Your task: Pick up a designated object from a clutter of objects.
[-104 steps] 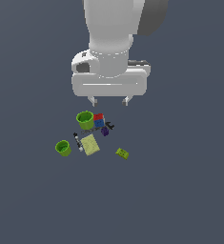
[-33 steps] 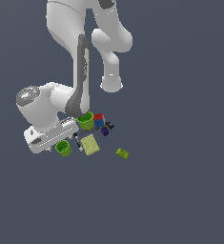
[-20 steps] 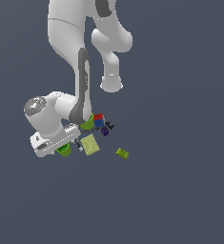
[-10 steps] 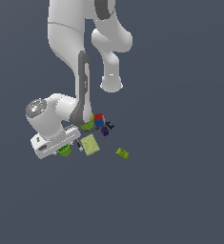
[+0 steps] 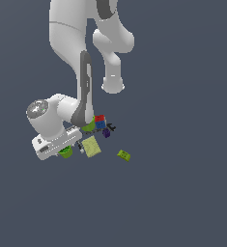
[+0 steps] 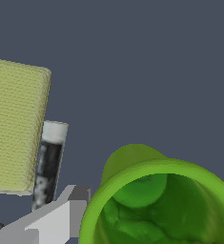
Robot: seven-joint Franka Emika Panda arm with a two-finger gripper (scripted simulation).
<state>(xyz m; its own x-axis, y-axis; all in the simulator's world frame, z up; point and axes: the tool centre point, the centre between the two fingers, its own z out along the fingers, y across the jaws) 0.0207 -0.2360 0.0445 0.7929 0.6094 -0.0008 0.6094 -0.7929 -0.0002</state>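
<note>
The gripper (image 5: 62,150) is sitting low in the clutter, its pale body tilted over the smaller green cup (image 5: 65,152), much of which is showing beneath the hand in the exterior view. In the wrist view that cup (image 6: 156,200) is filling the lower part of the picture, its mouth facing the camera and its darker hollow showing. One grey finger (image 6: 61,219) is lying against the cup's outer wall; the other finger is out of frame, so whether the jaws are pressing on the cup or standing apart around it cannot be told.

Just beside the finger in the wrist view, the marker pen (image 6: 49,164) is lying with its white cap away from the camera, and the flat yellow-green box (image 6: 15,126) is lying right alongside the pen. In the exterior view the same box (image 5: 91,146) is resting just to the exterior view's right of the hand, with the pen (image 5: 80,147) as a small dark-and-white sliver between them.

Further out, the larger green cup (image 5: 89,127) is peeking from behind the arm's link — mostly hidden. Next to it the red cube (image 5: 99,118) is sitting above the blue cube (image 5: 101,124), with the purple block (image 5: 106,132) and the black piece (image 5: 110,127) close by. The small yellow-green block (image 5: 124,155) is lying apart from the rest, toward the exterior view's right.
</note>
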